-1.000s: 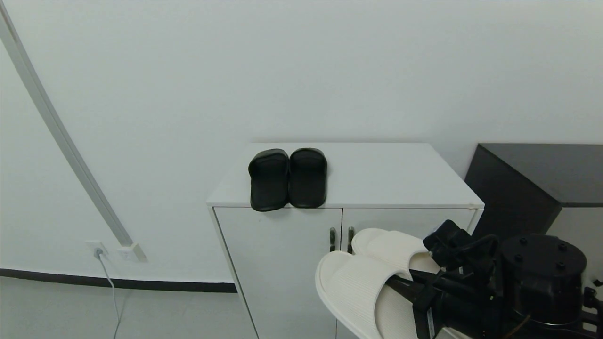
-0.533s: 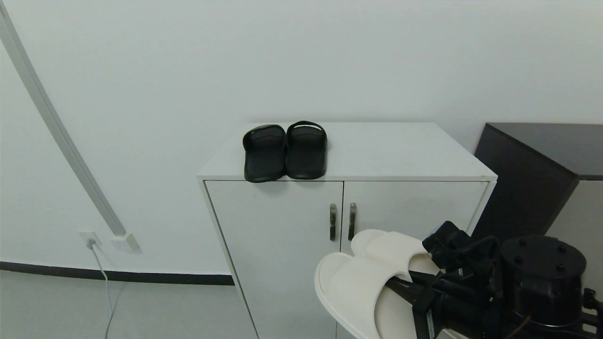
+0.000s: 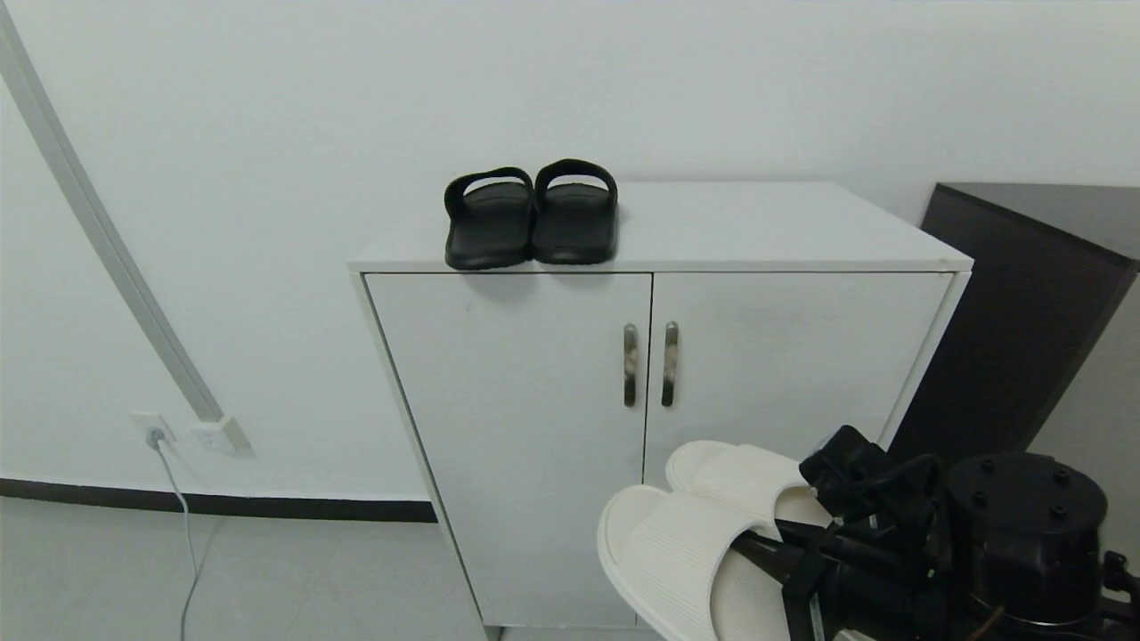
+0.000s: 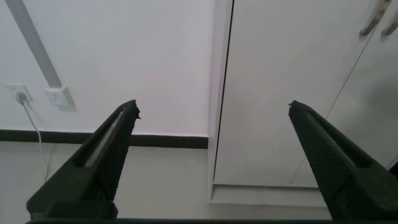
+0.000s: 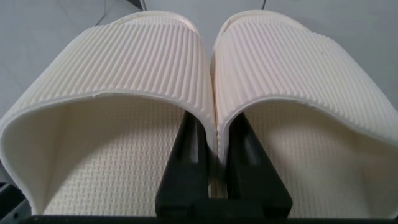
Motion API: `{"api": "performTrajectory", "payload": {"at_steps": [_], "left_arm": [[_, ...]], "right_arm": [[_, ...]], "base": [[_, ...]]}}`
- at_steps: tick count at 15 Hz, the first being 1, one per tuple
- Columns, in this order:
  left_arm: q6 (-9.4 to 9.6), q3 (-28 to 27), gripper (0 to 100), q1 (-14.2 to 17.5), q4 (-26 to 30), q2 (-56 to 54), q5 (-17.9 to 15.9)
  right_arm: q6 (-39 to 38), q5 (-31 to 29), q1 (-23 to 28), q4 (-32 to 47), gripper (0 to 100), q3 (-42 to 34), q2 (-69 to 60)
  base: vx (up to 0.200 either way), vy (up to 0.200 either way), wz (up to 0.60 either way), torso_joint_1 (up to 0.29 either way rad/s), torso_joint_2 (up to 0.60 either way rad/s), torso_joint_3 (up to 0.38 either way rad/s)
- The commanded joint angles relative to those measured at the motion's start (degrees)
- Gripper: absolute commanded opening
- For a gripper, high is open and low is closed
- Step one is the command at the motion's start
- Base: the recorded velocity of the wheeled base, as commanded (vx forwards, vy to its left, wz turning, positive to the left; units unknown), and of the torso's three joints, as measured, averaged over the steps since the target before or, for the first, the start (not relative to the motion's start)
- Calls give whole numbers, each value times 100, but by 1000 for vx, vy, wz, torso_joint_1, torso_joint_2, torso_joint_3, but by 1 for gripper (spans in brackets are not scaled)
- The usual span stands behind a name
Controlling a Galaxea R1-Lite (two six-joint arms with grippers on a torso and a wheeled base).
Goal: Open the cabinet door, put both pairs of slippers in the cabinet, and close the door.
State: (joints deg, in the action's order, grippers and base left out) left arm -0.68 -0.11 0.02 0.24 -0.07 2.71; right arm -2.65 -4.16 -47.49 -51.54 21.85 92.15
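In the right gripper (image 5: pixel 216 149), drawn nearly together, both white slippers (image 5: pixel 124 81): one black finger (image 5: pixel 186 155) tucked inside each, the pair's touching inner walls pinched between the two. Held side by side, tops upward, toes toward the cabinet (image 3: pixel 517 427), in front of the lower part of its right door (image 3: pixel 793 356) and apart from it. At the left gripper (image 4: pixel 212 109), fingers spread wide with nothing between them, aimed low at the cabinet's left front edge near its base, clear of it. Both doors of the cabinet closed and flush, the two upright metal handles (image 3: pixel 630 365) just beside each other at the middle seam. On top of the cabinet, toward its left front, the black slippers (image 3: pixel 532 214), side by side and touching, straps toward the wall behind the cabinet, heels at its front edge, the left heel slightly over that edge. To the cabinet's right, close beside it, a dark block of furniture (image 3: pixel 1024 312). To the cabinet's left, low on the wall, a white socket (image 3: pixel 147 425) with a grey cable (image 3: pixel 187 534) hanging to the floor. Next to the socket, a small white box (image 3: pixel 218 436) at the foot of a slanting grey conduit (image 3: pixel 89 223). Below these, a black skirting strip (image 3: pixel 223 507) along the wall as far as the cabinet's side.
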Motion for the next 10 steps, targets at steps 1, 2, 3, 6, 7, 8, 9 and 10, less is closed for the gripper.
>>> {"api": "performTrajectory", "payload": {"at_steps": [1,2,3,6,7,8,9,10], "left_arm": [[-2,2,100,6,2,7,2],[-2,-7,100,6,2,7,2],[-2,-7,100,6,2,7,2],[-2,-7,100,6,2,7,2],[-2,-7,100,6,2,7,2],[-2,-7,100,6,2,7,2],[-2,-7,100,6,2,7,2],[-2,-7,100,6,2,7,2]], "right_arm": [[1,3,-14,-5,0,-14,31],[1,3,-23,-5,0,-14,31],[1,3,-23,-5,0,-14,22],[1,3,-41,-5,0,-22,31],[1,3,-41,-5,0,-40,31],[1,3,-49,-5,0,-40,22],[1,3,-49,-5,0,-49,22],[1,3,-49,-5,0,-49,31]], "base": [[0,0,0,-139,466,344],[0,0,0,-115,456,349],[0,0,0,-85,447,364],[0,0,0,-66,450,372],[0,0,0,-36,442,398],[0,0,0,-27,432,408],[0,0,0,2,232,217],[0,0,0,0,0,0]]}}
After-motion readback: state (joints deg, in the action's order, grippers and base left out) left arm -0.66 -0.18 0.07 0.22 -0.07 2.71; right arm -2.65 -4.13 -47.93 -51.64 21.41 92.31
